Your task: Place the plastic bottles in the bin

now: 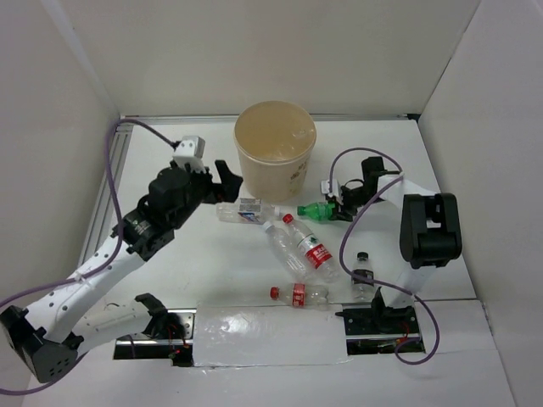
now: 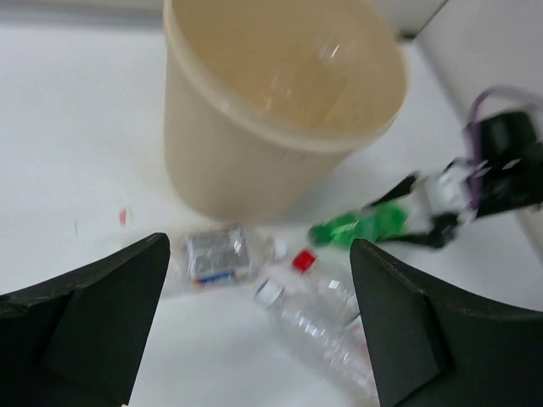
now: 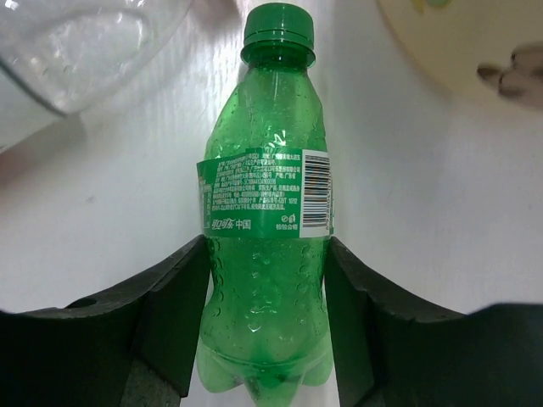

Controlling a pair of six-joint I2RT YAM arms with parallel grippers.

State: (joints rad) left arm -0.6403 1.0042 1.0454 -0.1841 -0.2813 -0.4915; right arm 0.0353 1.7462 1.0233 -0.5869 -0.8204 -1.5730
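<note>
Slippage worries us most: the right gripper (image 3: 267, 284) is closed on the lower body of the green bottle (image 3: 267, 195), one finger pressed to each side. That plastic is smooth, rounded and beaded with droplets, so we judge it could slide or swing cap-down once it leaves the table (image 3: 424, 220). Held so near its base, it may also pivot and clip the rim of the bin (image 1: 273, 180), whose wall stands far taller than a bottle lying flat. The bottle lies on its side just right of the bin's foot, cap pointing away from the fingers. Crowding is the second risk: the left gripper (image 1: 226, 181) hangs wide open and empty close to the bin, above a crushed bottle (image 1: 241, 212), and both arms may want the same space over the opening. A careless lift could also nudge the clear bottle (image 3: 76, 42) lying beside the cap. As for looks, the green bottle is uncrushed and translucent, with its green cap screwed on and a green-and-white label with a barcode wrapped around its middle.
</note>
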